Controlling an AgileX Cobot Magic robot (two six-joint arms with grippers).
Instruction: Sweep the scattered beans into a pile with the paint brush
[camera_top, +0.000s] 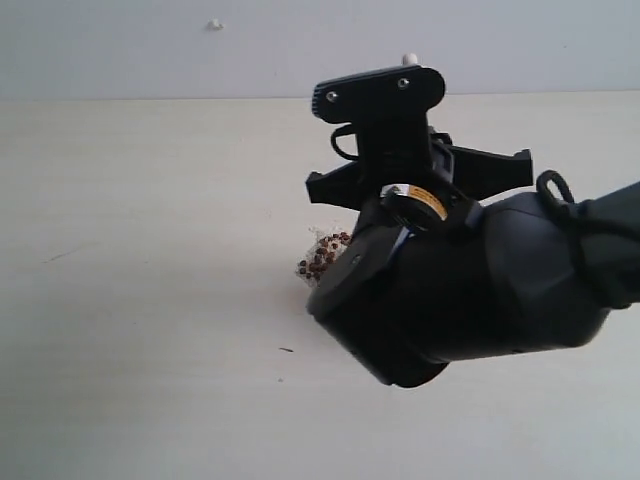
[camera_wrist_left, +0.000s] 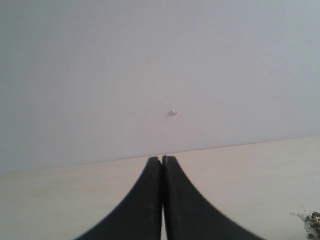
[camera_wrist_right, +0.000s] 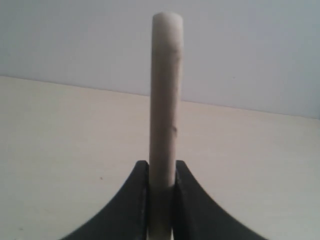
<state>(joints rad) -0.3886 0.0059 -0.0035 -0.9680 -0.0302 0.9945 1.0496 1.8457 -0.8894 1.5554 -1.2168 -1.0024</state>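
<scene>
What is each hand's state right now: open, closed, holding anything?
Left hand: closed, nothing between its fingers.
Right hand: closed on the pale wooden-handled paint brush, gripping its handle.

Reddish-brown beans (camera_top: 324, 256); pale paint brush (camera_wrist_right: 166, 95); black fingers (camera_wrist_right: 129, 212); cream table (camera_top: 150, 320).

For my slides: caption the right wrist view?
Pale handle of the paint brush clamped in the right gripper, cream table behind.

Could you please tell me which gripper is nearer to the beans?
Right. The right gripper, shut on the paint brush, hangs beside the beans; the left gripper, shut, stands off to one side of them.
</scene>
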